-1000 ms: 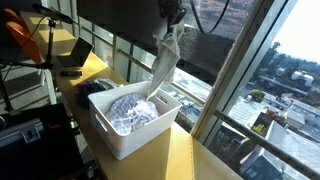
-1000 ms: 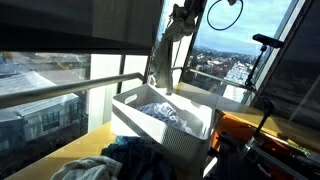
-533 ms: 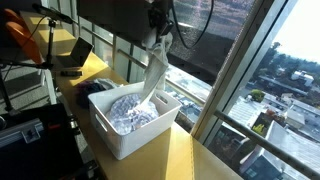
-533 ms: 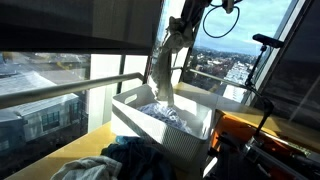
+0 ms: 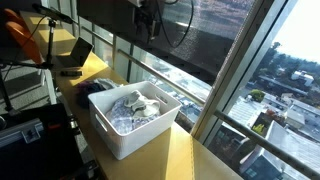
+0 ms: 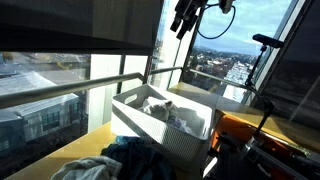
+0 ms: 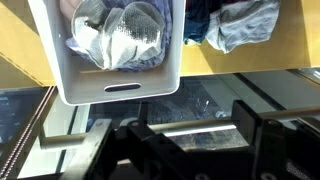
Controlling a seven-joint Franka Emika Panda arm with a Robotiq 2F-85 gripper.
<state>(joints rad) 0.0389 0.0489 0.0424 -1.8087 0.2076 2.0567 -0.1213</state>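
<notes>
Up near the top of the window, the arm (image 5: 147,14) hangs high above everything, wrist pointing down. In both exterior views it's just a dark shape against the shade (image 6: 80,25) and the sky. The wrist view looks straight down past the fingers (image 7: 250,135). They're spread wide apart with nothing between them, so not gripping anything.

Right below sits a white plastic laundry basket (image 5: 130,140) on the yellow wooden surface (image 5: 190,160), close to the glass. Nothing stands between the fingers and the basket, just open air. Beside the basket there's a loose heap of bluish and dark clothes (image 7: 235,22) on the surface, also visible in an exterior view (image 6: 125,160). A laptop (image 5: 72,55) sits further back along the surface.

The laundry in the basket (image 7: 120,35) is a crumpled mix of bluish patterned and white-grey pieces, one with a fine dotted or mesh look. It lies bunched up in the basket below the rim.
</notes>
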